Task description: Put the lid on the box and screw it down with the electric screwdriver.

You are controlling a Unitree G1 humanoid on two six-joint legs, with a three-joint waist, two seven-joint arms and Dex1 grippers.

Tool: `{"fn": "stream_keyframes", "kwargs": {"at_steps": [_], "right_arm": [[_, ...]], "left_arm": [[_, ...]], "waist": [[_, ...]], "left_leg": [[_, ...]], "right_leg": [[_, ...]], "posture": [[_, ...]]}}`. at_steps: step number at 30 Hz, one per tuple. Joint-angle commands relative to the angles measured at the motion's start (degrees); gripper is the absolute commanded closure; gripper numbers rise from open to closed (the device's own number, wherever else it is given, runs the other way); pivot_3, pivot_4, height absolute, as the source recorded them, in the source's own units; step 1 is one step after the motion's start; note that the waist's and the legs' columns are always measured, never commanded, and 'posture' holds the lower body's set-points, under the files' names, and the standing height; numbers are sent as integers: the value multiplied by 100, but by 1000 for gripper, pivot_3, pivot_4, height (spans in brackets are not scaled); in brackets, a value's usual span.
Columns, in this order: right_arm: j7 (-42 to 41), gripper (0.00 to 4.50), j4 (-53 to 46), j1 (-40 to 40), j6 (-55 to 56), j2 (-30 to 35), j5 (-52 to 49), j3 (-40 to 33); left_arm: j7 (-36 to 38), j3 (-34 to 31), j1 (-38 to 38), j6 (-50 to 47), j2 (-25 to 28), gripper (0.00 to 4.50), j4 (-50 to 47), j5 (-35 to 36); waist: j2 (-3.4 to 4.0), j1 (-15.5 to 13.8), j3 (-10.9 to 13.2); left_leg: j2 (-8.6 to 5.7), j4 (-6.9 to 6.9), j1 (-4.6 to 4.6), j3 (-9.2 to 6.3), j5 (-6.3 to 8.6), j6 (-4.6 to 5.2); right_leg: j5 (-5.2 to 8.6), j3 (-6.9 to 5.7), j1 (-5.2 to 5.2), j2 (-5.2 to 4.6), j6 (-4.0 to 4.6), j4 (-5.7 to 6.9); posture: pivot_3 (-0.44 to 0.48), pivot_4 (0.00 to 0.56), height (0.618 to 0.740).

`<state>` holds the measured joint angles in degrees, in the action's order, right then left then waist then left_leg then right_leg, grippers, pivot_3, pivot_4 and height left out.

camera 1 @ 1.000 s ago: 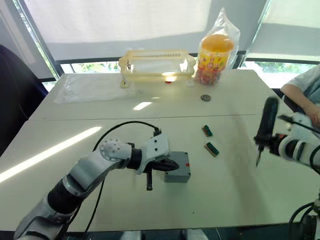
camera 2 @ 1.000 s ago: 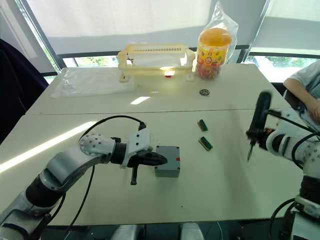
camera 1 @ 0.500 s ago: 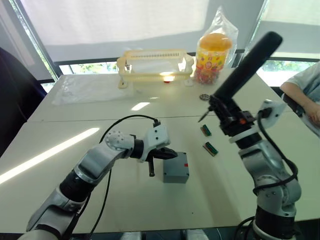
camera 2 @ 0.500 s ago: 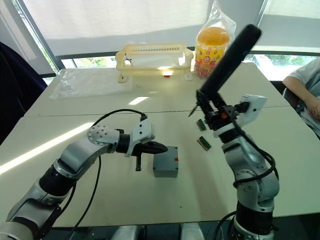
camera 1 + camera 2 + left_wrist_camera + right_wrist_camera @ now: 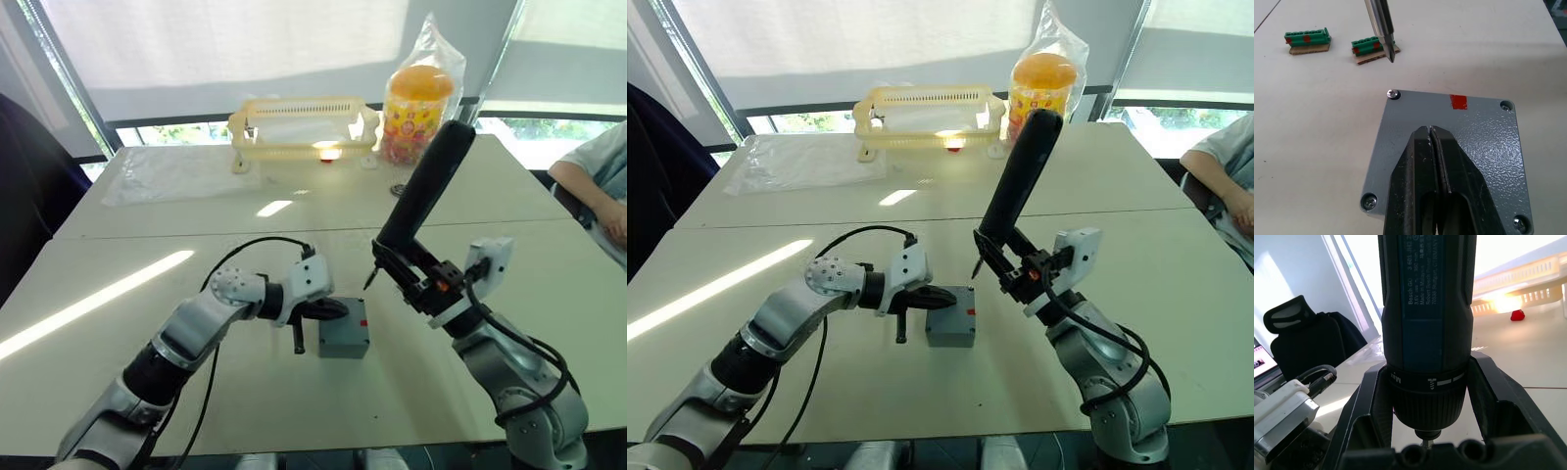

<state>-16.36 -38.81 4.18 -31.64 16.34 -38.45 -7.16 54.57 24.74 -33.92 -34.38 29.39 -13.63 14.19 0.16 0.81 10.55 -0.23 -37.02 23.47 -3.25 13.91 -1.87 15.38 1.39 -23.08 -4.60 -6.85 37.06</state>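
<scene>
Looking past the box (image 5: 344, 332), you have two green connector pieces (image 5: 1374, 49) lying on the table (image 5: 147, 245) beyond it, close to where the screwdriver bit (image 5: 1382, 28) hangs. Farther back stand a cream plastic rack (image 5: 304, 124) with a small red thing under it, a bagged jar with an orange lid (image 5: 421, 103) and a clear plastic sheet (image 5: 171, 171); a person's arm (image 5: 593, 181) shows at the table's right edge. Nothing lies between the bit and the box.

Your box sits near the middle of the table with the lid (image 5: 1449, 147) on it, a strip of red tape (image 5: 1458, 102) at one edge and screw heads in the corners. Your left gripper (image 5: 1431, 161) lies over the lid with its fingers pressed together — nothing between them. Your right gripper (image 5: 1425, 428) is clamped round the electric screwdriver (image 5: 423, 186), which leans with its handle up and away from you; the bit tip hovers above the table just beyond the box's far corner, clear of the screw there (image 5: 1393, 93).

Against half a second ago, the right arm has come in and down: the screwdriver then stood higher and farther right, its tip over the connector pieces, and a second ago it was out at the table's right edge. The box has kept its place, and the left gripper has moved slightly, coming a little lower.
</scene>
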Motion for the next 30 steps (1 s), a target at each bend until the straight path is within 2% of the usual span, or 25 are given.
{"fn": "stream_keyframes", "kwargs": {"at_steps": [1, 10, 30], "right_arm": [[-40, 2759, -441, -44, 296, 12, 41, 32], [-222, 2759, -104, -156, 635, -1, 374, 137], [-437, 2759, 462, 163, 929, -82, 693, 322]], "left_arm": [[56, 145, 86, 3, -29, 4500, 83, -119], [93, 152, 114, -15, -83, 4500, 118, -189], [26, 105, 211, -158, -28, 4500, -26, -197]], "waist": [[-1, -3, -1], [-1, -6, -1], [-2, -2, -2]], "left_leg": [[0, -1, -1, 0, 0, 0], [0, -3, -3, -1, 0, 0], [0, -2, -6, -2, 0, 0]], "right_leg": [[0, 0, 2, 0, 1, 0], [0, -1, 6, 0, 0, 0], [0, -1, 8, 0, 0, -1]], "posture": [[0, 150, 740], [0, 150, 740], [0, 150, 740]]}}
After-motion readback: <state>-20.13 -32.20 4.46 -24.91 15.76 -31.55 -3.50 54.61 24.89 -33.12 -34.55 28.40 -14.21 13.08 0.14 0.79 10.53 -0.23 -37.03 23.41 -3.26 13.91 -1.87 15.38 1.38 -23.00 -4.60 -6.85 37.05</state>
